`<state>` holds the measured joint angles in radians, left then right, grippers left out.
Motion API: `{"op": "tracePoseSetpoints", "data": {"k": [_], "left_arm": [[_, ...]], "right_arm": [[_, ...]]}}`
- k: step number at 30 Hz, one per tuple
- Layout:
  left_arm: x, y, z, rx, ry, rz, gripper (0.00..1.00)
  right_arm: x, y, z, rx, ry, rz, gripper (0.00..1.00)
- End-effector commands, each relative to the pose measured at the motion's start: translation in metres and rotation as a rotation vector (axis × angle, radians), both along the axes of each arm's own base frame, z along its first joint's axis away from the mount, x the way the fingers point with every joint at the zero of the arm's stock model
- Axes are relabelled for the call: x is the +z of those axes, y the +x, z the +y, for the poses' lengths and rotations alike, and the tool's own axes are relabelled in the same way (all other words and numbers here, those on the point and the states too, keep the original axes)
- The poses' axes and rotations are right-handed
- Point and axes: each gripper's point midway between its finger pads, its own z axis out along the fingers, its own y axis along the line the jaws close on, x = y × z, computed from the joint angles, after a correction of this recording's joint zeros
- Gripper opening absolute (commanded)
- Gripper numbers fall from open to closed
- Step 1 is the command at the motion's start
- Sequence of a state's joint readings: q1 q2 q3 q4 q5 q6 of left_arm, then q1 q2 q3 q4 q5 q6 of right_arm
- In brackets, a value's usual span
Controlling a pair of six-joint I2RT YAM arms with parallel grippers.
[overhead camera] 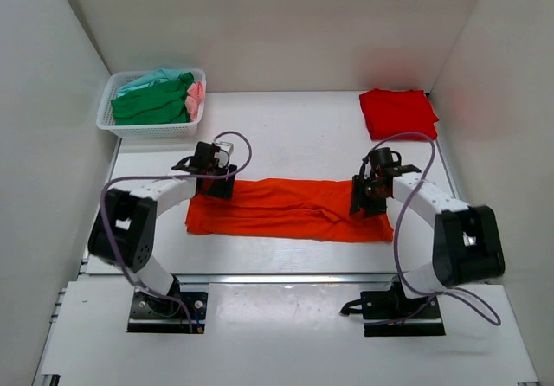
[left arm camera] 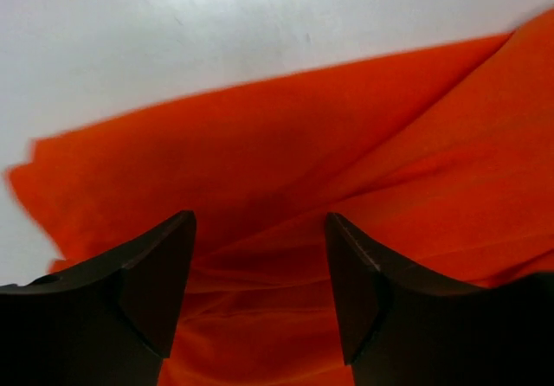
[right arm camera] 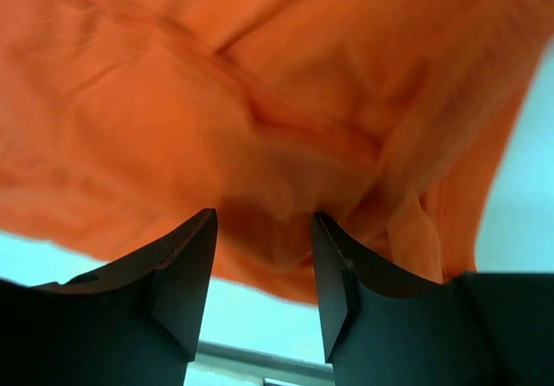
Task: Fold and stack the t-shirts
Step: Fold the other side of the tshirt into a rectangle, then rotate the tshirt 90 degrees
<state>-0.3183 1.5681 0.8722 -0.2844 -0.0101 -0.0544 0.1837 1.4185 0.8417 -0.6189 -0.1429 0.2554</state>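
A bright orange t-shirt (overhead camera: pixel 290 209) lies flat across the middle of the table, folded into a long band. My left gripper (overhead camera: pixel 216 181) hangs over its far left corner. In the left wrist view that gripper (left arm camera: pixel 260 221) is open, and the orange cloth (left arm camera: pixel 303 135) lies below with nothing between the fingers. My right gripper (overhead camera: pixel 368 197) is over the band's right end. It is also open (right arm camera: pixel 263 217), just above a rumpled fold of orange cloth (right arm camera: pixel 216 83). A folded red t-shirt (overhead camera: pixel 398 113) lies at the far right. Green (overhead camera: pixel 149 105), teal (overhead camera: pixel 151 79) and pink (overhead camera: pixel 196 97) t-shirts sit in the basket.
A white mesh basket (overhead camera: pixel 111 123) stands at the far left corner of the table. White walls enclose the table on the left, right and back. A metal rail (overhead camera: pixel 286 278) runs along the near edge, by the arm bases.
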Motion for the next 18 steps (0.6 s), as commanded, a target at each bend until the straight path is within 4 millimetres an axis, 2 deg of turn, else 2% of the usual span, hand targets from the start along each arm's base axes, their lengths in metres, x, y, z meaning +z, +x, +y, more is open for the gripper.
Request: {"op": "tracePoseSetpoints", "data": {"k": [1, 2, 3, 4, 5, 7, 8, 10, 11, 12, 13, 14, 15, 16, 17, 18], "left_arm": [[-0.012, -0.01, -0.023, 0.023, -0.079, 0.136, 0.71], [-0.023, -0.02, -0.034, 0.01, -0.078, 0.212, 0.68], [-0.025, -0.026, -0.04, 0.004, -0.065, 0.25, 0.67], [-0.032, -0.034, -0.043, -0.002, -0.044, 0.305, 0.65], [-0.044, -0.046, -0.048, -0.021, -0.018, 0.362, 0.63], [-0.05, -0.069, -0.058, -0.034, -0.011, 0.447, 0.6], [-0.05, -0.076, -0.063, -0.053, -0.017, 0.459, 0.59], [-0.053, -0.102, -0.064, -0.064, -0.02, 0.511, 0.57], [-0.049, -0.113, -0.067, -0.08, -0.035, 0.521, 0.56], [-0.046, -0.125, -0.066, -0.087, -0.041, 0.535, 0.54], [-0.046, -0.137, -0.063, -0.091, -0.038, 0.562, 0.53], [-0.038, -0.142, -0.065, -0.097, -0.056, 0.556, 0.52], [-0.031, -0.152, -0.067, -0.116, -0.089, 0.564, 0.52], [-0.025, -0.162, -0.071, -0.135, -0.133, 0.593, 0.52], [-0.015, -0.163, -0.073, -0.129, -0.17, 0.58, 0.51], [0.001, -0.167, -0.083, -0.158, -0.249, 0.575, 0.48]], "right_arm": [[-0.011, 0.028, 0.003, -0.039, 0.007, -0.012, 0.45], [-0.014, 0.039, 0.007, -0.025, 0.007, 0.001, 0.46], [-0.018, 0.055, 0.009, -0.016, 0.0, 0.009, 0.46], [-0.032, 0.058, 0.011, -0.011, -0.001, 0.059, 0.46], [-0.021, 0.082, 0.018, 0.002, 0.011, 0.03, 0.46], [-0.019, 0.135, 0.033, 0.05, 0.023, -0.008, 0.46], [-0.017, 0.144, 0.039, 0.068, 0.035, 0.005, 0.46], [-0.01, 0.208, 0.056, 0.124, 0.054, -0.058, 0.46], [-0.006, 0.217, 0.064, 0.147, 0.073, -0.044, 0.47], [0.002, 0.256, 0.072, 0.184, 0.074, -0.117, 0.47], [0.015, 0.286, 0.084, 0.213, 0.099, -0.17, 0.47], [0.018, 0.293, 0.085, 0.228, 0.123, -0.17, 0.47], [0.025, 0.315, 0.086, 0.226, 0.16, -0.253, 0.47], [0.033, 0.308, 0.096, 0.243, 0.251, -0.254, 0.48], [0.042, 0.315, 0.099, 0.255, 0.301, -0.304, 0.47], [0.053, 0.314, 0.102, 0.271, 0.3, -0.338, 0.48]]}}
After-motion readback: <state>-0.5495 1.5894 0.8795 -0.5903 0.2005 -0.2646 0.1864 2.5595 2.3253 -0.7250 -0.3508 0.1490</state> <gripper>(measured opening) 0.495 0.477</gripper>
